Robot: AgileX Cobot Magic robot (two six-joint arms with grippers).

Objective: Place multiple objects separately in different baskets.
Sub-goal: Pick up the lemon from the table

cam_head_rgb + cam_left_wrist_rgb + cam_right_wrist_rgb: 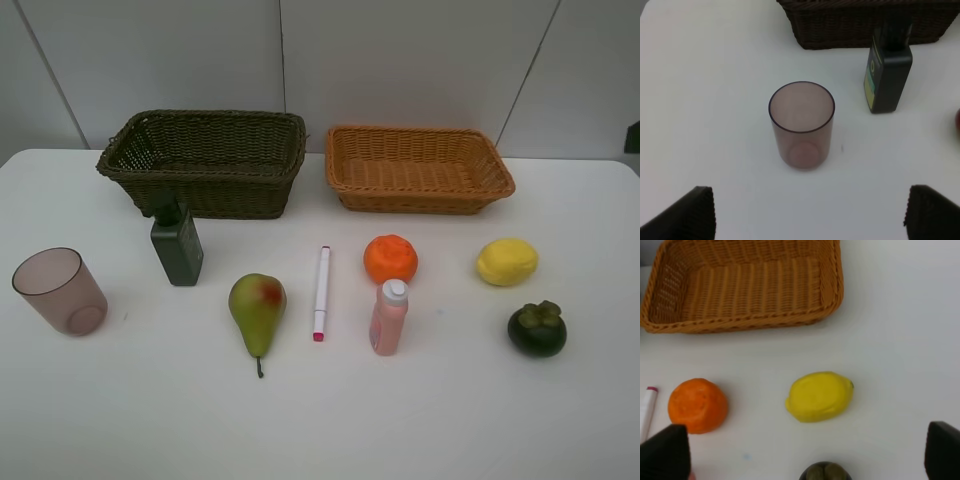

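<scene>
On the white table stand a dark olive-brown basket [230,195] and a light orange-tan basket [420,203], both empty. In front lie a mauve cup [60,292], dark green bottle [178,248], pear [257,308], white-pink marker [321,292], orange [390,259], pink bottle [388,317], lemon [507,262] and mangosteen [537,329]. Only the edge of my right gripper shows in the exterior view. My left gripper [810,215] is open and empty, short of the cup [801,125]. My right gripper [805,452] is open and empty, over the mangosteen [825,472], short of the lemon [820,396].
In the left wrist view the green bottle [888,75] stands in front of the dark basket [865,25]. In the right wrist view the orange [697,405] and the marker tip [646,410] lie before the tan basket [740,320]. A grey panelled wall stands behind the table.
</scene>
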